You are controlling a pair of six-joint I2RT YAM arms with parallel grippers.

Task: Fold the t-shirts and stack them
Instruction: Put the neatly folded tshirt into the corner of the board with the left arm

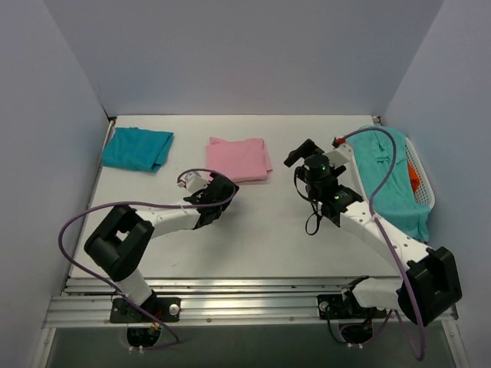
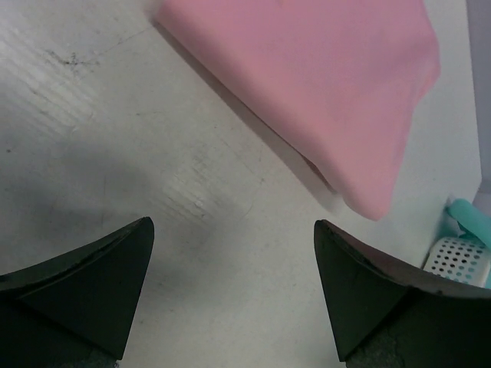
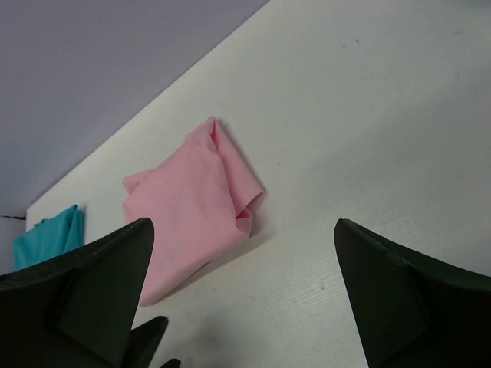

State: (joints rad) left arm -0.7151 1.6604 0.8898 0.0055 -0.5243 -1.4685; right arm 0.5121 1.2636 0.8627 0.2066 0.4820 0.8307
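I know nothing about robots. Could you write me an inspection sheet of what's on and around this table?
Surface: white table, faintly scuffed.
Job's things: teal t-shirt folded, far left; pink t-shirt folded, mid-table, apart from it; aqua-green t-shirt unfolded, draped over the basket.
Clutter: white laundry basket at the right edge, something orange inside.
Grippers: left pincer and right pincer both open, empty, near the pink t-shirt.
Cables: purple cables looping along both arms.
Surroundings: plain walls on three sides.
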